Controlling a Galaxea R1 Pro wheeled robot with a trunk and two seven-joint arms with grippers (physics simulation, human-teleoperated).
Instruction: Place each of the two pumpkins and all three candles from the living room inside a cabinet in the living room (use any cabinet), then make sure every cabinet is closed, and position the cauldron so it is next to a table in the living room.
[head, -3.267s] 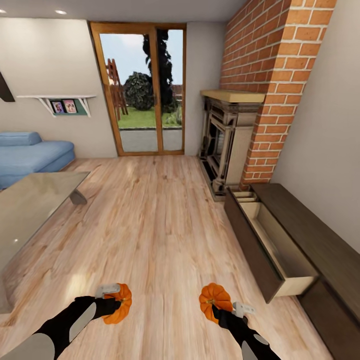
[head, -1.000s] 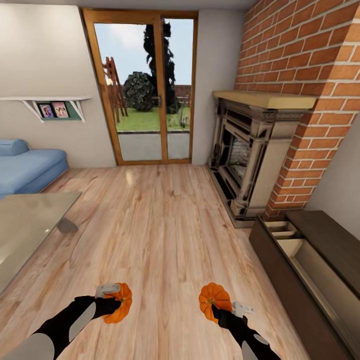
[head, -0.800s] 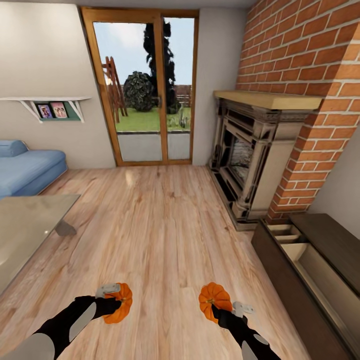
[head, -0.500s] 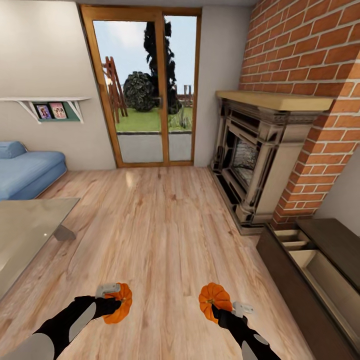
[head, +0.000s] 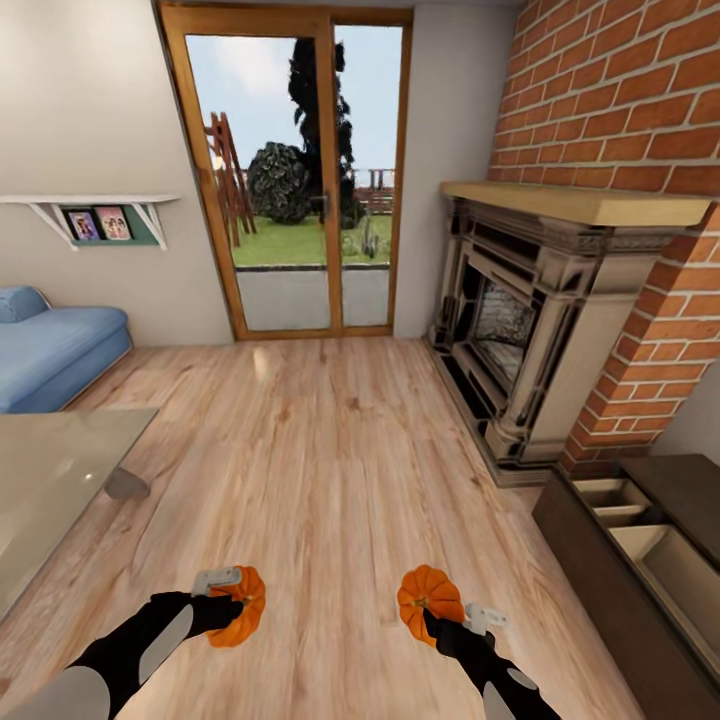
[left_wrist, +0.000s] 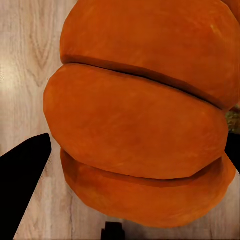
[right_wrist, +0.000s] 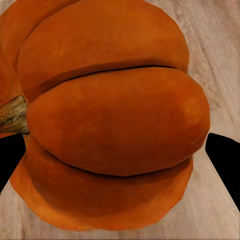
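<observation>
Both arms reach forward low over the pale wooden plank floor (head: 330, 450), each carrying a pumpkin. The left gripper (head: 232, 598) has its jaws pinching a small bright orange ribbed pumpkin (head: 240, 605), which sits right at the fingertips; in the left wrist view that same pumpkin (left_wrist: 145, 110) bulges between the dark fingers (left_wrist: 22, 185) at either side. The right gripper (head: 440, 612) has its jaws pinching the second small orange ribbed pumpkin (head: 430, 598), and the right wrist view shows this one (right_wrist: 107, 120) wedged between the black fingers (right_wrist: 225, 160), its brown stem off to one side. The two pumpkins hang apart from each other above the floor. Off to the robot's right stands the long low dark brown wooden cabinet (head: 600, 590) with a drawer pulled out, its pale beige inside showing. To the left is the corner of the glossy grey low coffee table, with a blue sofa (head: 55, 345) beyond it. Ahead are a wood-framed glass door (head: 290, 180) and a stone fireplace (head: 530, 330) set in a red brick wall (head: 620, 100).
</observation>
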